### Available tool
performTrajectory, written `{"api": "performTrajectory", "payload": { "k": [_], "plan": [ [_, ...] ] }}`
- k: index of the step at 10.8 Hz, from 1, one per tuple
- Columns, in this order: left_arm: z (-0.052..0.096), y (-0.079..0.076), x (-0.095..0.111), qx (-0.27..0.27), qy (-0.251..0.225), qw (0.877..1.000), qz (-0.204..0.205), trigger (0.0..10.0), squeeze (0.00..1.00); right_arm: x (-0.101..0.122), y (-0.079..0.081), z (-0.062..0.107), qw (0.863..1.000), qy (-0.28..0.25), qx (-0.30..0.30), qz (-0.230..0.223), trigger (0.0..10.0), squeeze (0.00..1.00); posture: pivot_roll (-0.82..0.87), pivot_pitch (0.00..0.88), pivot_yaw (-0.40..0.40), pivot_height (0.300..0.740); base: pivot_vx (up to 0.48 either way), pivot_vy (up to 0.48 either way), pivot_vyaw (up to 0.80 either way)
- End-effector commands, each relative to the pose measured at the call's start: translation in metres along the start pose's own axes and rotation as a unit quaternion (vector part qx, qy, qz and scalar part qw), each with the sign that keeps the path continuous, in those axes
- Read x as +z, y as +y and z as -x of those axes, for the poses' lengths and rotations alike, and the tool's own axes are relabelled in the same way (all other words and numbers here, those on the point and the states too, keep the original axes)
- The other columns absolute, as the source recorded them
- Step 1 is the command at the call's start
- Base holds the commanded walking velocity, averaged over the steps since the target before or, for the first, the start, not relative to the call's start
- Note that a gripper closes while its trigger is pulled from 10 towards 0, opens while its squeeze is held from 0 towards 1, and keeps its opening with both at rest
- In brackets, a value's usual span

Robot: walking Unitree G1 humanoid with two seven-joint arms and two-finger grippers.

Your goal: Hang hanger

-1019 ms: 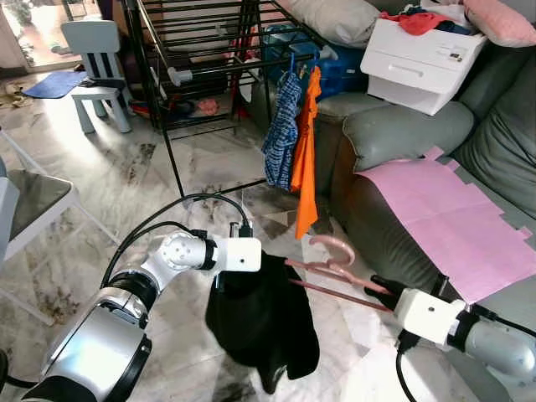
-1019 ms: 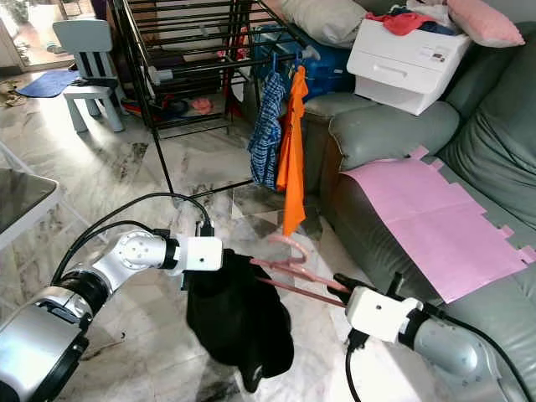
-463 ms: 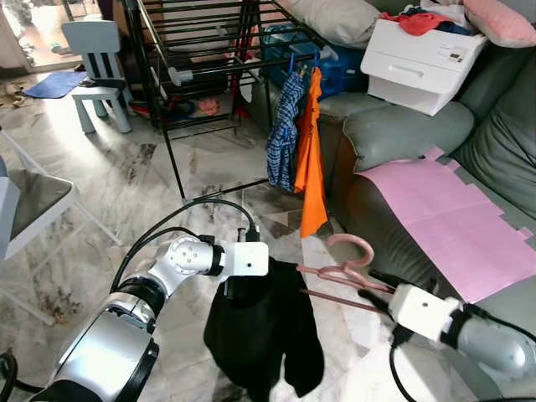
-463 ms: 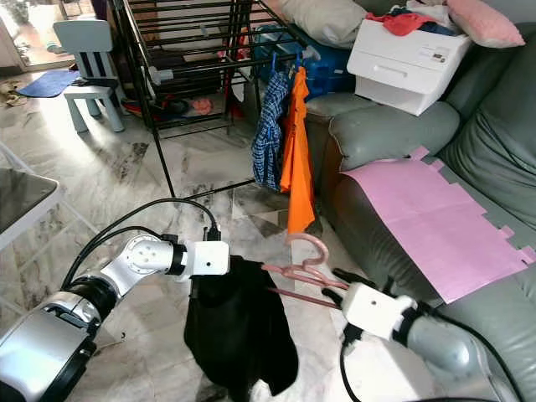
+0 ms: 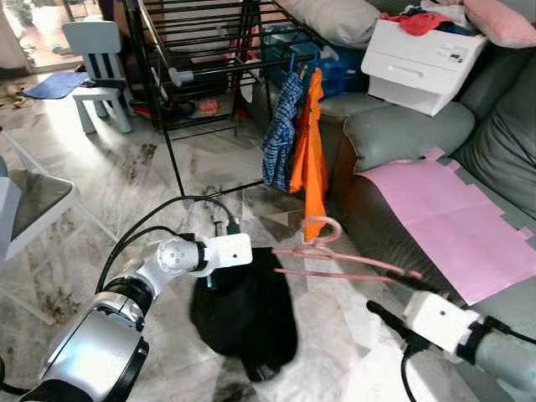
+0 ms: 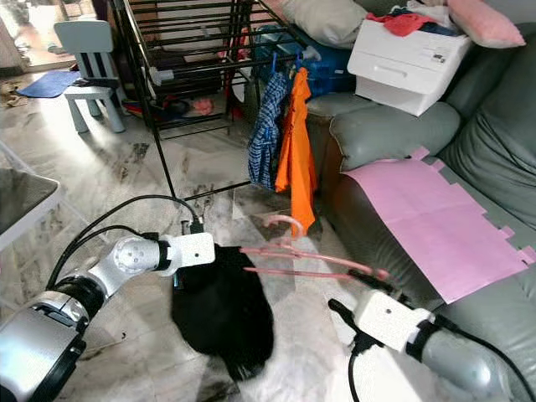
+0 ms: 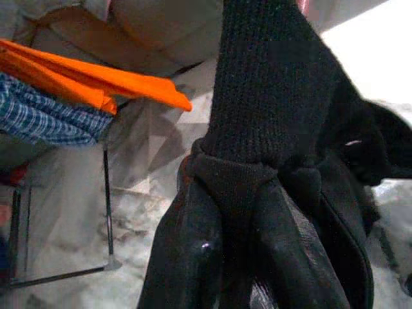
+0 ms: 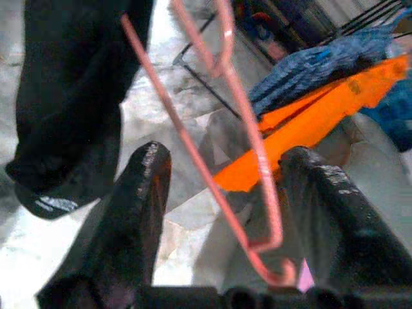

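Pink hanger [image 5: 335, 255] carries a black garment [image 5: 247, 314] above the marble floor [image 5: 109, 180], just before the drying rack [image 5: 209, 50]. Left gripper [image 7: 251, 193] is clamped on the black cloth; right gripper [image 8: 219, 187] is spread wide, fingers [image 8: 138, 206] either side of the hanger's end, not touching

— what's the room like?
— pale marble floor [image 5: 126, 180] with dark veins, a black drying rack [image 5: 197, 63] at the back, a small light chair [image 5: 96, 63] just beside it.
— and on the right?
— a grey sofa [image 5: 410, 134] with a pink sheet [image 5: 448, 218] spread on its seat and a white drawer box [image 5: 423, 59] on its arm.
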State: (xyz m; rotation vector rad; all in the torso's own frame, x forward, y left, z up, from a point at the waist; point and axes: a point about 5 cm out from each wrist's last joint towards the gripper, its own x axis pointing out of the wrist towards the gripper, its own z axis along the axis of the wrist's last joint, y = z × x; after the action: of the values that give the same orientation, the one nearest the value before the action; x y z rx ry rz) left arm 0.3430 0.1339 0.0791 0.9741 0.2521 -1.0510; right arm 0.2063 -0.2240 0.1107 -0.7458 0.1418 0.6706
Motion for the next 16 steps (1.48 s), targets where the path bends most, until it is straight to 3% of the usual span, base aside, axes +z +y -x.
{"api": "performTrajectory", "payload": {
  "k": [1,2,4,5,8,10,11,13,14,15,16],
  "plan": [
    [0.001,0.012,0.007,0.022,-0.005,1.0,-0.012,0.0,0.0,0.003,-0.007,0.002,0.999,0.001,-0.038,-0.001,10.0,1.0,-0.02,0.0,0.012,0.74,0.0,0.0,0.0],
    [0.001,0.014,0.008,0.033,-0.004,0.999,-0.006,0.0,0.0,0.001,-0.002,-0.003,0.997,0.022,-0.076,-0.002,10.0,1.0,-0.02,0.0,0.017,0.74,0.0,0.0,0.0],
    [0.003,0.024,0.013,0.056,-0.015,0.998,0.002,0.0,0.0,0.011,0.021,-0.025,0.987,0.019,-0.148,-0.051,10.0,1.0,-0.02,0.0,0.029,0.74,0.0,0.0,0.0],
    [0.004,0.03,0.017,0.061,-0.026,0.998,0.001,0.0,0.0,0.016,0.042,-0.036,0.987,0.013,-0.136,-0.085,10.0,1.0,-0.01,0.0,0.029,0.74,0.0,0.0,0.0],
    [0.01,0.049,0.03,0.1,-0.063,0.993,0.012,0.0,0.0,0.015,0.06,-0.045,0.981,0.019,-0.127,-0.142,10.0,1.0,0.0,0.0,0.02,0.74,0.0,0.0,0.0],
    [0.013,0.059,0.041,0.108,-0.095,0.989,0.015,0.0,0.0,0.007,0.059,-0.048,0.971,0.029,-0.138,-0.192,10.0,1.0,0.0,0.0,0.011,0.74,0.0,0.0,0.0],
    [0.015,0.062,0.051,0.101,-0.133,0.986,0.01,0.0,0.0,0.003,0.053,-0.048,0.963,0.029,-0.149,-0.222,10.0,1.0,0.01,0.0,0.006,0.74,0.0,0.0,0.0],
    [0.023,0.07,0.065,0.119,-0.19,0.974,-0.013,0.0,0.0,-0.004,0.036,-0.042,0.958,0.027,-0.168,-0.231,10.0,1.0,0.01,0.0,-0.001,0.74,0.0,0.0,0.0],
    [0.026,0.073,0.071,0.131,-0.215,0.968,-0.014,0.0,0.0,-0.007,0.031,-0.039,0.955,0.028,-0.178,-0.236,10.0,0.94,0.01,0.0,-0.001,0.74,0.0,0.0,0.0],
    [0.031,0.077,0.081,0.136,-0.259,0.956,-0.016,0.0,0.0,-0.014,0.023,-0.035,0.949,0.035,-0.197,-0.245,10.0,0.21,0.01,0.0,-0.004,0.74,0.0,0.0,0.0],
    [0.033,0.078,0.086,0.132,-0.273,0.953,-0.024,0.0,0.0,-0.016,0.017,-0.033,0.947,0.029,-0.206,-0.246,10.0,0.0,0.02,0.0,-0.005,0.74,0.0,0.0,0.0]
  ]
}}
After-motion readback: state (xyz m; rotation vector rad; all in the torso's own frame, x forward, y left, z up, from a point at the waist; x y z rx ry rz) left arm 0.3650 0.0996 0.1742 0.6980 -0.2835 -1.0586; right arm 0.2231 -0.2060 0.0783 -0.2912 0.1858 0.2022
